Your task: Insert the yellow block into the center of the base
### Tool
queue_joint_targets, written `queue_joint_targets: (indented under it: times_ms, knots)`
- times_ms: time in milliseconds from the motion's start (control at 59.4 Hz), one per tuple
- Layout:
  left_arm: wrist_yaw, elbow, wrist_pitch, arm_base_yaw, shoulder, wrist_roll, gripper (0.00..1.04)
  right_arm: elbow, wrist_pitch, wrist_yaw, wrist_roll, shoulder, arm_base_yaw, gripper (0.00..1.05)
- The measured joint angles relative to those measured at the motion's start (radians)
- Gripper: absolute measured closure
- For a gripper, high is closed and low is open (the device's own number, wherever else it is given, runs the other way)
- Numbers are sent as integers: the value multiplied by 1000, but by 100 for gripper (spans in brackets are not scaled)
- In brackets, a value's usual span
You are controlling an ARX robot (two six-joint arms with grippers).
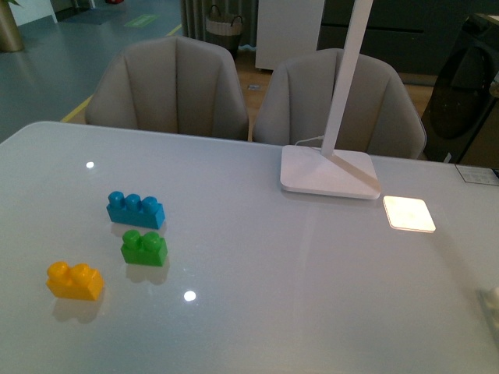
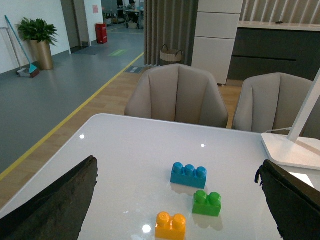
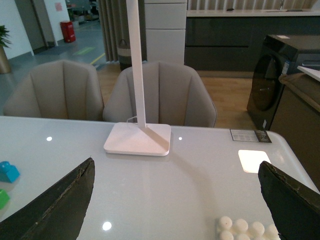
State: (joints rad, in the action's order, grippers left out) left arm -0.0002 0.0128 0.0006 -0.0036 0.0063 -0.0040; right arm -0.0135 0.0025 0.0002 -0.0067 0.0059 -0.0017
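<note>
My left tool (image 2: 177, 162) hangs above the desk (image 1: 257, 312) with its two dark fingers spread wide and nothing between them. My right tool (image 3: 176, 163) is the same, fully apart and empty. The yellow block (image 1: 74, 280) sits studs-up on my left side, the nearest of three bricks to the desk's front edge. The green brick (image 1: 144, 248) is near it and the blue brick (image 1: 136, 209) sits behind that. None of them touch, so I judge there is room to bring fingers down either side of the yellow one without nudging the green. The base (image 3: 245, 229) lies on the opposite side, low in my right wrist view where only part of its studded top shows. In the front view it is barely a pale sliver at the right edge. The two are well apart, so the job has not begun: the block must be picked up on the left and carried across. The white lamp foot (image 1: 327, 171) stands at the back of the desk, clear of that path. The bright square patch of light (image 1: 408, 213) beside it is smooth, so I would not take it for the base.
</note>
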Motion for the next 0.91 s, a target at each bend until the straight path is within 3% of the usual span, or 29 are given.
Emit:
queue_joint_targets:
  times_ms: [858, 908]
  knots:
    - [0, 0, 0, 0, 0, 0, 7, 0, 0, 0, 0, 0, 0, 9]
    - [0, 0, 0, 0, 0, 0, 7, -33, -92, 81, 58, 48, 8, 9]
